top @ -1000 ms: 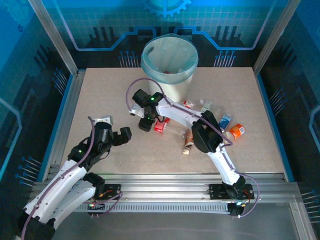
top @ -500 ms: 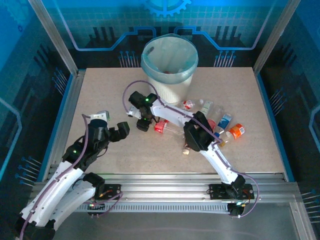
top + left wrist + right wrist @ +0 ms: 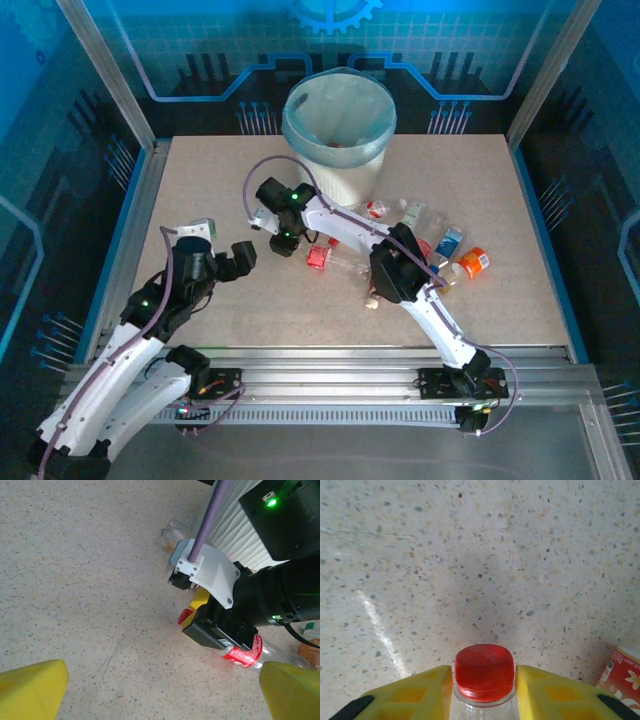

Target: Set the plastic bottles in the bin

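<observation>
A clear plastic bottle (image 3: pixel 320 257) with a red label lies on the table in front of the bin (image 3: pixel 300 140). My right gripper (image 3: pixel 284 238) is closing on its cap. In the right wrist view the yellow fingers (image 3: pixel 427 690) stand either side of the red cap (image 3: pixel 484 670). The left wrist view shows that same bottle (image 3: pixel 243 655) sticking out of the right gripper (image 3: pixel 200 617). My left gripper (image 3: pixel 228 245) hovers open a little to the left, its yellow fingertips (image 3: pixel 30 690) wide apart over bare table. More plastic bottles (image 3: pixel 440 245) lie to the right.
An orange bottle (image 3: pixel 473 262) and a brown one (image 3: pixel 377 290) lie near the right arm's elbow. A small bottle (image 3: pixel 376 209) rests by the foot of the bin. A red-labelled bottle (image 3: pixel 622 675) lies close beside the right gripper. Metal rails edge the table.
The right gripper's fingers have closed in on the bottle's cap and the gripper has shifted slightly left. The left arm has drawn a little left and stays open.
</observation>
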